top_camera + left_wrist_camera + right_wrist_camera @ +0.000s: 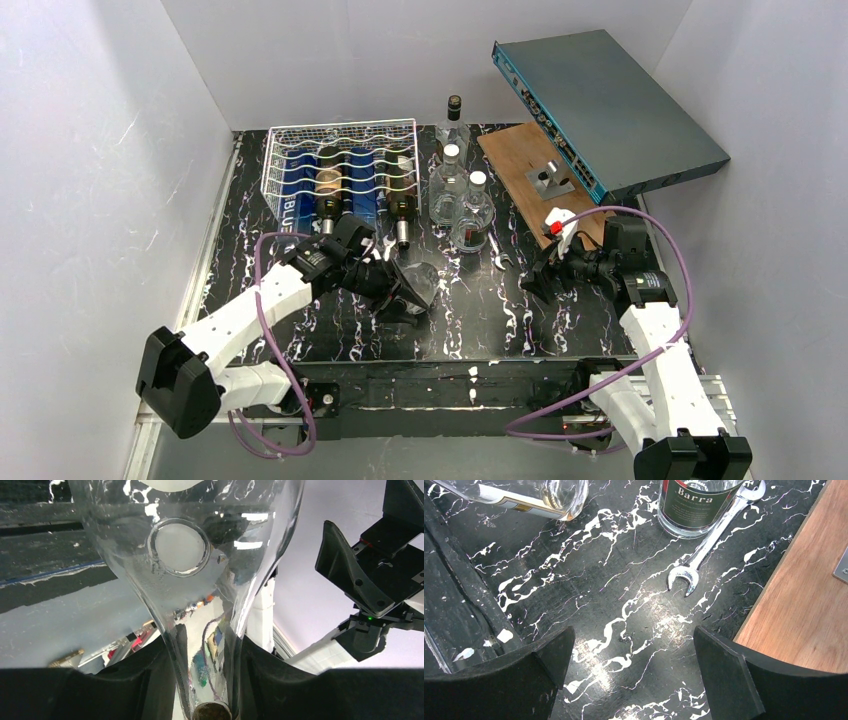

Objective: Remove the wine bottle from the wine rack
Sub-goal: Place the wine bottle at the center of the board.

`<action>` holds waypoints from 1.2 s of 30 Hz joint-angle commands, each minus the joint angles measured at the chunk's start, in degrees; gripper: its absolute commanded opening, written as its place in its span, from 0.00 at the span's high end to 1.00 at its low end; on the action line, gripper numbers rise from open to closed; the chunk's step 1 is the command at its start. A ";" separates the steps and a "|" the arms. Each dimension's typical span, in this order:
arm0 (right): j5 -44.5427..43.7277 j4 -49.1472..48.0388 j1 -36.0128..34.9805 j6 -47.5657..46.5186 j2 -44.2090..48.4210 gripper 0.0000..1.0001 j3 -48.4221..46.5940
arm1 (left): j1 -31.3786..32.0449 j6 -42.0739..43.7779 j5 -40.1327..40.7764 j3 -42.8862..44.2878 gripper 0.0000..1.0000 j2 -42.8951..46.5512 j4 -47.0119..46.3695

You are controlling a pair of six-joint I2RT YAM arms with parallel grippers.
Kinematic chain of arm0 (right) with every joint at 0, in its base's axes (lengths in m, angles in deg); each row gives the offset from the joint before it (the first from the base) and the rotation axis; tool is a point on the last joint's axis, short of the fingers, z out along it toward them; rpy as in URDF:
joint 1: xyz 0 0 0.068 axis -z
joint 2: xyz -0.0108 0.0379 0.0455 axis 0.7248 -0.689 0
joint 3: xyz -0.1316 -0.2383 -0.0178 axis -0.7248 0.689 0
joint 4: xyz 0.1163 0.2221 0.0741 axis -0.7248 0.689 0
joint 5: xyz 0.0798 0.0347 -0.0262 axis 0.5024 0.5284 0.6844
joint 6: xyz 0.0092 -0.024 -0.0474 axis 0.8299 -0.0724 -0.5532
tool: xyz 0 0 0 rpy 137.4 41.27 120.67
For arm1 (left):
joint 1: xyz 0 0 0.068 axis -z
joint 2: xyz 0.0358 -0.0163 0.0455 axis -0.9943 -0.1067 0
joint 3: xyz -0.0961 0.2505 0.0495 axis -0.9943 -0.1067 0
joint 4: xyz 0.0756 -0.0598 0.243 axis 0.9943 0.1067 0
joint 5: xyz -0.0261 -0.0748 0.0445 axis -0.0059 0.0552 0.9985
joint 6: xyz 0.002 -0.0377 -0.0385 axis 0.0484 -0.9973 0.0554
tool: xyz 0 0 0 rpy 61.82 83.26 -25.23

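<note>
Toward the bench's (480,325) front edge, the left gripper (402,294) clenched a clear bottle (192,575). The right gripper (634,672) gaped beside the board (804,605).

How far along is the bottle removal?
Done: a clear bottle is out of the wine rack and sits in front of it. In hand: the left gripper is shut on its neck; I can't tell if it touches the table. Left: probably set it down and release. Two dark bottles lie in the rack. The right gripper is open and empty.
</note>
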 commanded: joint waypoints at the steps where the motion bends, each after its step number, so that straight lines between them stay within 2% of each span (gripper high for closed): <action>1: 1.37 -0.55 0.19 -0.39 0.86 0.02 0.34 | 0.19 -0.53 -6.95 4.77 1.00 0.63 -3.85; 8: 1.57 -0.55 0.19 -0.32 1.06 0.02 0.34 | 0.20 -0.59 -9.96 5.86 1.00 -1.89 -1.36; 12: 1.52 -0.54 0.19 -0.36 1.18 0.02 0.34 | 0.25 1.87 -10.58 9.57 0.91 -4.21 2.74; 17: 1.77 -0.39 0.20 -0.46 1.39 0.02 0.25 | 0.24 2.73 -11.27 11.19 0.82 -6.26 3.42; 36: 2.08 -0.02 0.19 -0.76 1.69 0.02 0.07 | 0.12 4.38 -11.74 15.58 0.56 -11.24 4.01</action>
